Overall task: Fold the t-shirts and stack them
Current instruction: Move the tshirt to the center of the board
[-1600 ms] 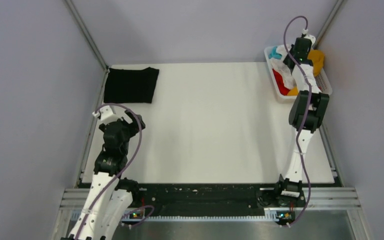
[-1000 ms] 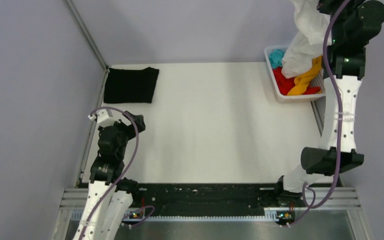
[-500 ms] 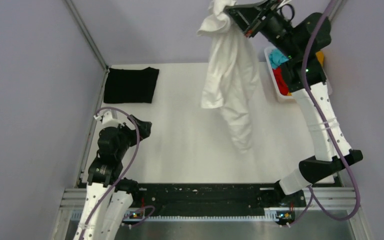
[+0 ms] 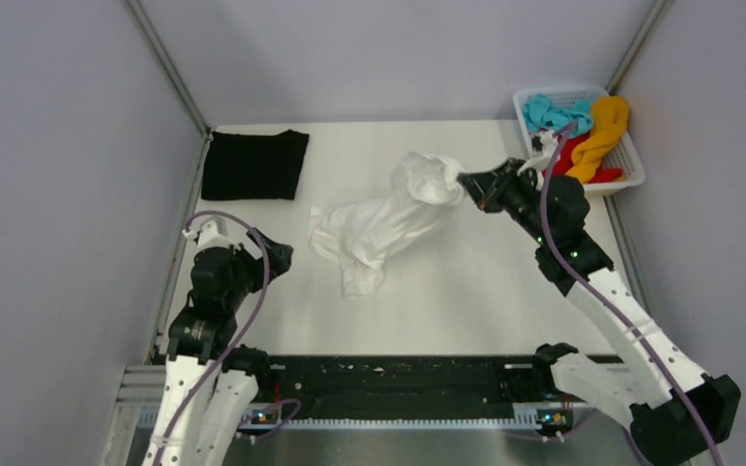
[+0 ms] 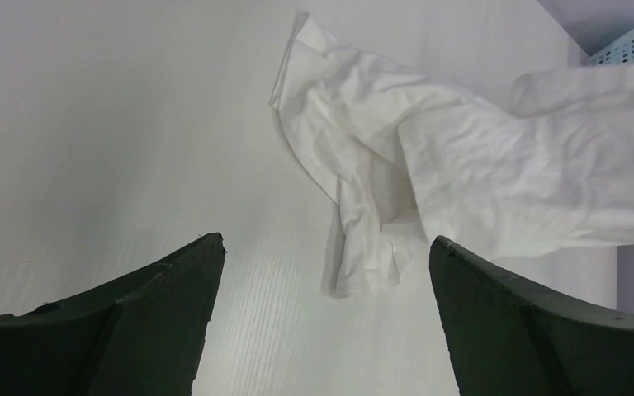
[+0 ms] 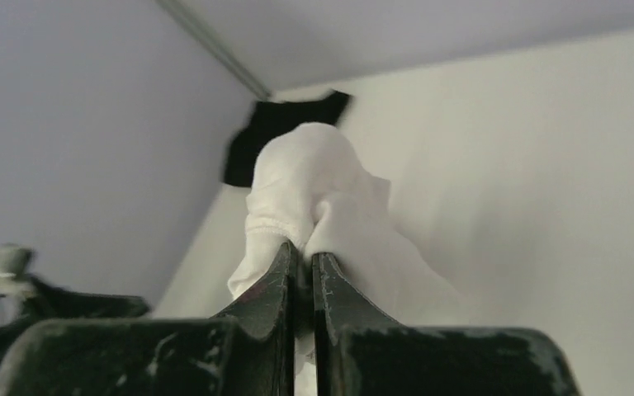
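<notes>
The right tool [image 4: 471, 184] is closed on a bunched fold of the white t-shirt [image 4: 379, 228]. In the right wrist view its two fingers press together with cloth between them. The rest of this shirt lies crumpled near the middle of the tabletop [image 4: 466, 301], running from the tool toward 8 o'clock. The left tool [image 4: 278, 252] stands wide open and holds nothing, at 9 o'clock, apart from the cloth. The folded black t-shirt [image 4: 254, 165] lies in the 10 o'clock corner. The teal t-shirt [image 4: 547, 112], red t-shirt [image 4: 600, 176] and yellow-orange t-shirt [image 4: 604, 131] are in the basket [image 4: 633, 165] at 2 o'clock.

The risk, as I judge it: the grip seems to take several layers, so a pull could drag the whole heap instead of spreading it. If the left tool pinches a wrong fold, the shirt may twist more.
</notes>
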`<action>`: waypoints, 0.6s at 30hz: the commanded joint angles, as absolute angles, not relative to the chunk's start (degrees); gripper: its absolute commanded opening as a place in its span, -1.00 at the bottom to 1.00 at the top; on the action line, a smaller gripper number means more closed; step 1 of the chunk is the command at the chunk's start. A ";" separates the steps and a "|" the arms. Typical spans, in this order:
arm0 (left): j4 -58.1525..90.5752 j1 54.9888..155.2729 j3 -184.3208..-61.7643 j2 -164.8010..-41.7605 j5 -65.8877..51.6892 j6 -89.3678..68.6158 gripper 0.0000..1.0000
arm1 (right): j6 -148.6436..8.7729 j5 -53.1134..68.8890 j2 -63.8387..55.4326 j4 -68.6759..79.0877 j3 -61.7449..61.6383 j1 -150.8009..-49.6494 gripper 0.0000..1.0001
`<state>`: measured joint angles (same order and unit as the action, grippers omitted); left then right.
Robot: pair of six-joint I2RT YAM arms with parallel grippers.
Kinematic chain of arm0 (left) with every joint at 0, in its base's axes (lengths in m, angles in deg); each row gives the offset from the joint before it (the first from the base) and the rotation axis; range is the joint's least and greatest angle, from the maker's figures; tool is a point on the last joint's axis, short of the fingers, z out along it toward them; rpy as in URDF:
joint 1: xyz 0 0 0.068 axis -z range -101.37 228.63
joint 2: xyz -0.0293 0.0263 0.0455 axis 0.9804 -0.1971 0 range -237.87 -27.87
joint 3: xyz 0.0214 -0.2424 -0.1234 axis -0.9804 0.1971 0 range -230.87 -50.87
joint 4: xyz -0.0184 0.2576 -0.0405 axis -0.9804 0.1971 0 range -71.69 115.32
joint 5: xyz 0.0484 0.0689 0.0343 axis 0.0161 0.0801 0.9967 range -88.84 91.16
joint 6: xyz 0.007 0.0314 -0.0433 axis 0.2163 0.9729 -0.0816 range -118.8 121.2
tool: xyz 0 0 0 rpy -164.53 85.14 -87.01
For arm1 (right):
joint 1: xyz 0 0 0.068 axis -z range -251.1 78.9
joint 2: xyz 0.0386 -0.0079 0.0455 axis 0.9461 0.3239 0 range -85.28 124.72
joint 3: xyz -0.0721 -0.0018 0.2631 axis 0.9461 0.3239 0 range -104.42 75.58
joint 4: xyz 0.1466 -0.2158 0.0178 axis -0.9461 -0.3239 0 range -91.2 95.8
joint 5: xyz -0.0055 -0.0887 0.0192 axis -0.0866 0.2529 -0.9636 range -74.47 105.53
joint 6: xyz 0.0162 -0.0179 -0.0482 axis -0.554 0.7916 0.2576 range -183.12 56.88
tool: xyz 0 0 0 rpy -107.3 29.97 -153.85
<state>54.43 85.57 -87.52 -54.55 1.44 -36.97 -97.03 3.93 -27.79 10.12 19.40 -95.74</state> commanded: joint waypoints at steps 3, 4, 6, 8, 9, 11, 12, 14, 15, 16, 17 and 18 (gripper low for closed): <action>50.81 85.43 -85.82 -60.96 0.56 -39.35 0.98 | -96.90 18.72 -27.63 -4.32 35.84 -83.95 0.22; 50.59 85.40 -85.65 -62.76 -0.41 -39.61 0.97 | -95.41 22.66 -27.01 -7.09 35.04 -83.78 0.47; 50.80 85.40 -85.51 -66.63 -0.75 -39.91 0.97 | -92.47 26.71 -26.85 -11.31 32.42 -84.04 0.63; 51.54 85.40 -85.67 -69.33 -1.65 -40.23 0.97 | -89.68 28.56 -27.92 -12.66 30.48 -86.03 0.67; 51.52 85.40 -85.51 -70.39 -2.73 -39.76 0.97 | -88.29 29.87 -28.54 -13.01 29.93 -88.18 0.69; 50.86 85.40 -84.73 -72.05 -5.07 -39.92 0.97 | -85.84 30.43 -28.86 -13.22 29.62 -94.04 0.69; 50.04 85.40 -84.02 -72.79 -6.82 -40.05 0.97 | -85.60 28.31 -28.49 -12.92 29.85 -96.98 0.69; 48.53 85.40 -82.74 -74.36 -9.64 -40.50 0.97 | -86.79 23.14 -25.81 -11.00 31.43 -102.95 0.68; 47.89 85.48 -82.18 -75.06 -11.14 -40.76 0.97 | -88.33 22.29 -24.16 -9.28 32.31 -106.28 0.68; 47.28 85.53 -81.53 -75.66 -12.76 -40.97 0.97 | -89.16 21.92 -22.18 -7.38 32.98 -110.03 0.68; 46.53 85.58 -80.61 -76.10 -14.06 -41.38 0.97 | -90.03 23.22 -20.12 -6.02 33.19 -113.81 0.68; 45.85 85.64 -79.75 -76.34 -15.44 -41.81 0.97 | -91.36 25.36 -18.08 -4.59 33.21 -117.75 0.67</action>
